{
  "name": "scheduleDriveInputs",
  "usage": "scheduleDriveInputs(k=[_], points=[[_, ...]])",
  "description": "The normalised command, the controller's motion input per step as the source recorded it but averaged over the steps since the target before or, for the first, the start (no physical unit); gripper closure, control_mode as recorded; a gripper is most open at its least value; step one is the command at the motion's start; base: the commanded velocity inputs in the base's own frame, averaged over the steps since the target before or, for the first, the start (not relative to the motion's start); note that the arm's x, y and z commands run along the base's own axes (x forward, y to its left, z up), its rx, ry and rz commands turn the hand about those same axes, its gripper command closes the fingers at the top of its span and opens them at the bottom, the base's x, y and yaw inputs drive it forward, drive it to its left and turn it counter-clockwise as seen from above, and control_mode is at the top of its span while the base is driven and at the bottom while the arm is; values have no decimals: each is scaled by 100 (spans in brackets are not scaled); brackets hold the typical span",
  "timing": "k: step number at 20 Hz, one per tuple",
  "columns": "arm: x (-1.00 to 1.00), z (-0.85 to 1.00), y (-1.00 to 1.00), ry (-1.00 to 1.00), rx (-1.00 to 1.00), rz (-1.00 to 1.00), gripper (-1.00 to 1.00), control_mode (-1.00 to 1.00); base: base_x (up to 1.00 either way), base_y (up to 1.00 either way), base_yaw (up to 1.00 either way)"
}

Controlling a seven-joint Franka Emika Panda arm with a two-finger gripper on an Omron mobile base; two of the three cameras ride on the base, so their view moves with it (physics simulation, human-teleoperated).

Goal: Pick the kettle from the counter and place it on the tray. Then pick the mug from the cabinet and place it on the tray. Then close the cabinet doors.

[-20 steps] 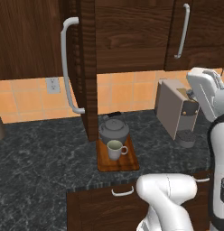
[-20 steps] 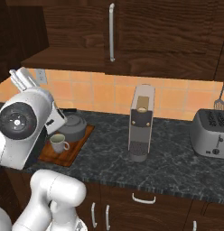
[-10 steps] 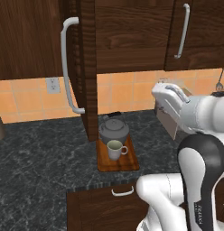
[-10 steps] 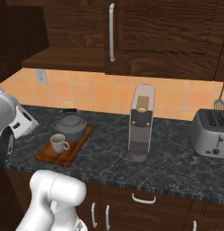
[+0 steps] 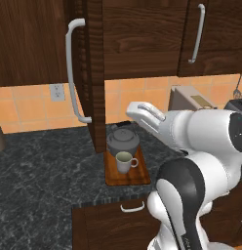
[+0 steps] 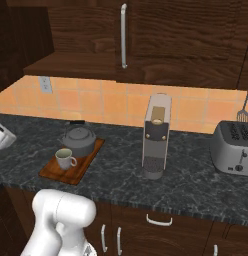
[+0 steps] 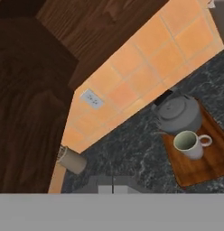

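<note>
A: Kettle (image 5: 123, 141) and mug (image 5: 124, 161) both sit on the tray (image 5: 127, 176), which lies on the counter (image 5: 40, 171); the mug is at six o'clock of the kettle in the left base view, just beside it.

B: And the cabinet door (image 5: 93, 68)?

A: It stands open, edge toward the camera, its long pale handle (image 5: 71, 73) at nine o'clock of it. The neighbouring door (image 5: 213, 34) is flush with the cabinet.

B: The pincer?

A: The gripper (image 7: 112, 190) is pressed fully together with nothing in it, its tips meeting at the bottom of the hand view. From there the mug is at three o'clock and the kettle just above it.

B: Anything else?

A: A coffee machine (image 6: 156, 135) at three o'clock of the tray in the right base view, and a toaster (image 6: 235, 147) beyond that
</note>
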Motion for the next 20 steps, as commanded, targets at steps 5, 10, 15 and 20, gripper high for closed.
scheduleDriveInputs(k=[5, 10, 15, 20], points=[[-12, -4, 49, 0, -1, 1, 100, -100, 0, 0, 0], [-25, -1, 44, -6, 0, 0, 100, -100, 0, 0, 0], [-35, 0, 41, -9, 0, 0, 100, -100, 0, 0, 0], [-33, 0, 46, -13, 0, 0, 100, -100, 0, 0, 0]])
